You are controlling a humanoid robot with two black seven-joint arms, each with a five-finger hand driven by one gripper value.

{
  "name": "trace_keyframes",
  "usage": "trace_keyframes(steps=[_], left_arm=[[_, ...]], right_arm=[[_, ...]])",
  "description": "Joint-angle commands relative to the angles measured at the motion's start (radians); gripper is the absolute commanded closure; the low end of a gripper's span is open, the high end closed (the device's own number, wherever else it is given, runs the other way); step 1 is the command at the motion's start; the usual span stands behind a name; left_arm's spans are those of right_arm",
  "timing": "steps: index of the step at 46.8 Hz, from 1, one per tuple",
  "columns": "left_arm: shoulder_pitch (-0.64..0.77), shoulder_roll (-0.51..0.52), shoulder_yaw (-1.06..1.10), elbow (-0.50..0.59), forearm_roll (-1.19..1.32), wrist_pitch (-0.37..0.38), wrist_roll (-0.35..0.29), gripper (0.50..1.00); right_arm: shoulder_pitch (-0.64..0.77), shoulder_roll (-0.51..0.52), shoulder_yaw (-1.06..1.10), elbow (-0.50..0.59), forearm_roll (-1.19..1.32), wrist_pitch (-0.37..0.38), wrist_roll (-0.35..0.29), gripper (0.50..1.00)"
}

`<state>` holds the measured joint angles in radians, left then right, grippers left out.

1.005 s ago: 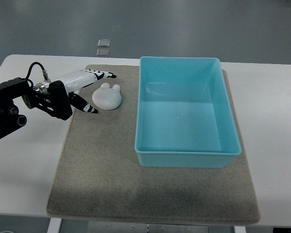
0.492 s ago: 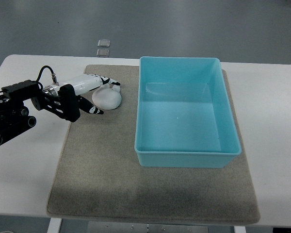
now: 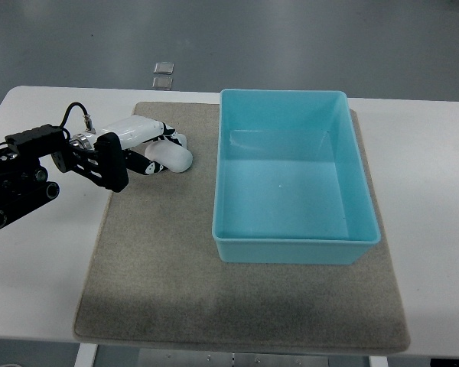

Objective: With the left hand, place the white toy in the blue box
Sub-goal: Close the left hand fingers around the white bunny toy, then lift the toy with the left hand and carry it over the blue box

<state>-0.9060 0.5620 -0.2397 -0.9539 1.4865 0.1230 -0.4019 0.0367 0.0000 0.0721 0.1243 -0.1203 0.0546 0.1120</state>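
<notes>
White against the grey mat, the white toy lies near the mat's 11 o'clock corner, well apart from the blue box, which sits at 3 o'clock from it. The left hand comes in from 9 o'clock on a black arm and has its fingers curled around the toy's left side, touching it from above and below; the toy rests on the mat. The box is open, nothing inside, standing on the mat atop the white counter.
</notes>
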Motion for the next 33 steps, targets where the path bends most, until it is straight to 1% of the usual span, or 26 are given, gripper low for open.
trace_keyframes(steps=[1, 9, 14, 23, 29, 33], left_arm=[[0.001, 0.002, -0.001, 0.0, -0.005, 0.044, 0.0, 1.0], [0.004, 0.01, -0.015, 0.004, -0.031, 0.125, 0.0, 1.0], [0.007, 0.016, -0.016, 0.006, -0.103, 0.182, 0.0, 1.0], [0.001, 0.033, -0.023, 0.006, -0.258, 0.228, 0.0, 1.0], [-0.028, 0.036, -0.033, -0.015, -0.302, 0.233, -0.001, 1.0], [-0.053, 0.035, -0.038, -0.051, -0.301, 0.233, -0.002, 1.0]], right_arm=[[0.0, 0.0, 0.0, 0.0, 0.001, 0.001, 0.0, 0.564], [-0.001, 0.0, 0.0, 0.0, 0.001, -0.001, 0.0, 0.564], [0.0, 0.0, 0.0, 0.0, 0.001, -0.001, 0.0, 0.564], [0.0, 0.0, 0.0, 0.0, 0.001, 0.001, 0.0, 0.564], [-0.001, 0.0, 0.0, 0.0, -0.001, 0.001, 0.0, 0.564], [0.0, 0.0, 0.0, 0.0, 0.001, -0.001, 0.0, 0.564]])
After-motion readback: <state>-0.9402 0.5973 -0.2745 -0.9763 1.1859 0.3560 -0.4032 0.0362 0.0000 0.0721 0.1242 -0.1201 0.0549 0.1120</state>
